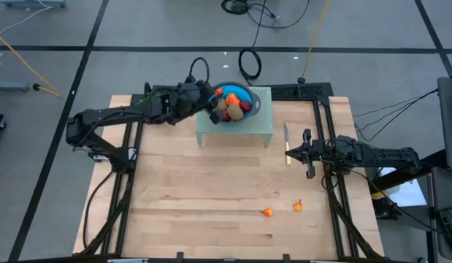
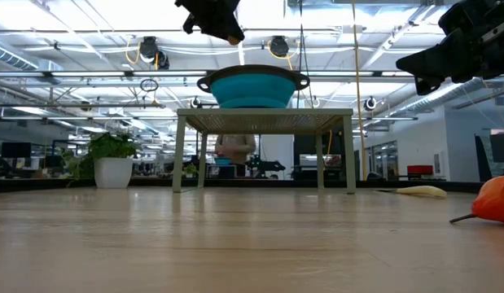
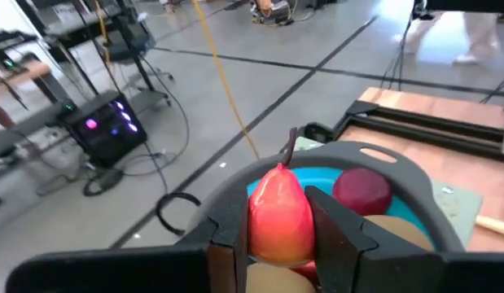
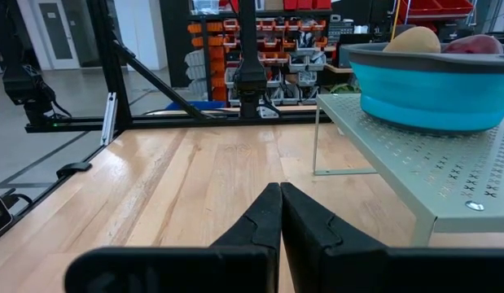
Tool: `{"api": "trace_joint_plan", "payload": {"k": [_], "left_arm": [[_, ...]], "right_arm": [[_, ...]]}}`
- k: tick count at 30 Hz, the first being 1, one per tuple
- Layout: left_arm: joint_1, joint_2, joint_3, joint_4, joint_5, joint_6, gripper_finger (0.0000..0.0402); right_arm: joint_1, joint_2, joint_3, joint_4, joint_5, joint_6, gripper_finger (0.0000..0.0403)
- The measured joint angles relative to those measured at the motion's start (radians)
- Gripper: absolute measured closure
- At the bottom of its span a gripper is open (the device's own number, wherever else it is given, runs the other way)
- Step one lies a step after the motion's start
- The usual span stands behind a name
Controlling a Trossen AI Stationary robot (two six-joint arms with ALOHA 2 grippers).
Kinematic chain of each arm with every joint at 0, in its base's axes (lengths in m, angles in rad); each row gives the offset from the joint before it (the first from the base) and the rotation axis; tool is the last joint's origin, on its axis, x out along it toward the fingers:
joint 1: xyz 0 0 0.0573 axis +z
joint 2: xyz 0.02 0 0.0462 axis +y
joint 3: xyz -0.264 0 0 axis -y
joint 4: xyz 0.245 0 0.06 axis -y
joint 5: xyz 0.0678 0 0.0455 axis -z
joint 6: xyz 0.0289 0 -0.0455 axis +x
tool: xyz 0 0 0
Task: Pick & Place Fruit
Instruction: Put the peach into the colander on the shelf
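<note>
A blue bowl with a grey rim (image 1: 249, 93) stands on a pale green perforated stand (image 1: 262, 124) at the table's far middle. It holds fruit: a dark red round piece (image 3: 362, 192) and tan-brown pieces (image 1: 234, 111). My left gripper (image 1: 215, 97) reaches in from the table's left and is shut on an orange-red, pear-shaped fruit (image 3: 279, 213) over the bowl's left rim. Two tiny orange pieces (image 1: 267, 212) (image 1: 298, 207) lie on the wood near the front right. My right gripper (image 1: 308, 155) waits shut at the table's right, touching nothing. My left gripper pinches the orange-red fruit by the two sides of its wide body (image 3: 260, 232) between its two fingers (image 3: 333, 236). The fingers come nearly level from the table's left, slanting slightly down. The fruit stands stem up over the bowl's rim (image 3: 235, 183); its underside is hidden.
A slim yellow-handled knife (image 1: 287, 143) lies on the wood between the stand and my right gripper. Black frame rails (image 1: 335, 197) run along both table sides. Open wood (image 1: 211, 190) spreads in front of the stand.
</note>
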Motion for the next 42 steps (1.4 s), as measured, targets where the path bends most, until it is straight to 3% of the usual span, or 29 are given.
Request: {"api": "trace_joint_plan", "payload": {"k": [12, 42], "left_arm": [[0.029, 0.000, 0.000, -0.073, 0.043, -0.054, 0.0309], [0.049, 0.006, 0.000, -0.055, 0.156, -0.102, 0.0309]], "right_arm": [[0.000, 0.000, 0.000, 0.000, 0.000, 0.000, 0.0399], [0.000, 0.000, 0.000, 0.000, 0.000, 0.000, 0.0399]]}}
